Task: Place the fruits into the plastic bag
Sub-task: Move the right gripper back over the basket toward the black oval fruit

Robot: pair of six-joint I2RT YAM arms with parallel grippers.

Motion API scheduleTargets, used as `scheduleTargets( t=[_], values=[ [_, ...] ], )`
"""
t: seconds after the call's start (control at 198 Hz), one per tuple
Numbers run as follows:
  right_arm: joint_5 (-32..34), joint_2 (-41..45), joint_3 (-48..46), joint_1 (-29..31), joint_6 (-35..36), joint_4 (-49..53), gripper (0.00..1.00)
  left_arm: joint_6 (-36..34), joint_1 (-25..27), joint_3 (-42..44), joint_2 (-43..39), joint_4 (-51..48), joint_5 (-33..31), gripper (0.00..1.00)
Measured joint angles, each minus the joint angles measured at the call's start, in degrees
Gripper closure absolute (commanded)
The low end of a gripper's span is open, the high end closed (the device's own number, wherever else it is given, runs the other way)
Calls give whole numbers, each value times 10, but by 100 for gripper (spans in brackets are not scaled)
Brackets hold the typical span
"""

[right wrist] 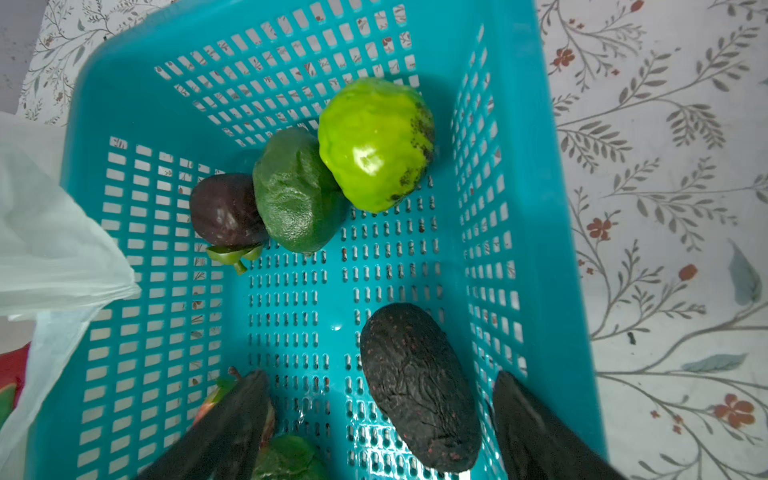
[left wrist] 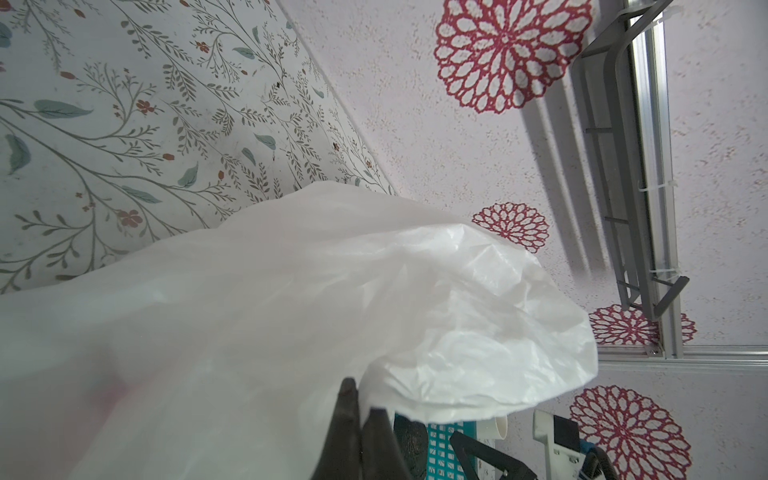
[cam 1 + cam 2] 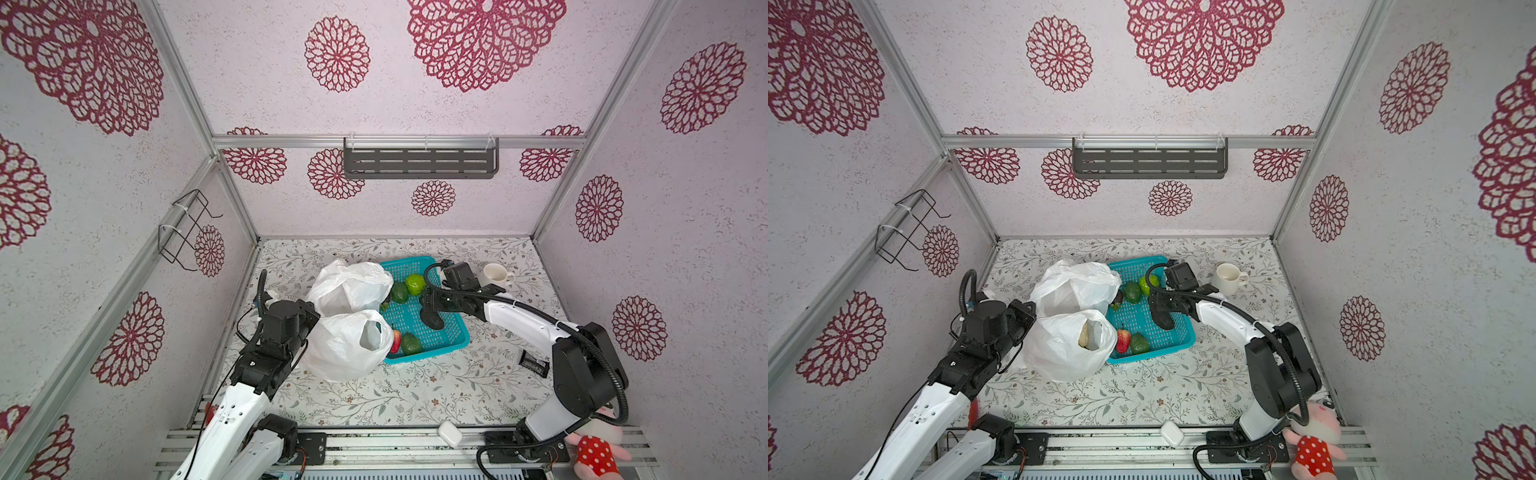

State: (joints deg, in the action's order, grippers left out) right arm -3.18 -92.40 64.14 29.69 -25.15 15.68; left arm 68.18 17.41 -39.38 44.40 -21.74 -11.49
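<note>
The white plastic bag stands left of the teal basket, its mouth towards the basket. A pale knobbly fruit lies inside it. My left gripper is shut on the bag's edge. In the basket lie a bright green round fruit, a dark green one, a dark purple one and a black wrinkled oval one. A red fruit and a green oval one sit at the near corner. My right gripper is open, straddling the black fruit without touching it.
A white mug stands right of the basket. A small black device lies near the right arm's base. A white case and a pink plush toy rest on the front rail. A grey shelf hangs on the back wall.
</note>
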Motion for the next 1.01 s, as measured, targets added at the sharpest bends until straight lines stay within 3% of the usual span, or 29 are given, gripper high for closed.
scheduleTargets(
  t=[0.642, 1.011],
  values=[
    [2, -5, -22, 5, -5, -64, 15, -41, 2, -2, 6, -25, -34, 100],
    [3, -100, 114, 6, 1, -44, 15, -75, 2, -9, 11, -30, -33, 100]
  ],
)
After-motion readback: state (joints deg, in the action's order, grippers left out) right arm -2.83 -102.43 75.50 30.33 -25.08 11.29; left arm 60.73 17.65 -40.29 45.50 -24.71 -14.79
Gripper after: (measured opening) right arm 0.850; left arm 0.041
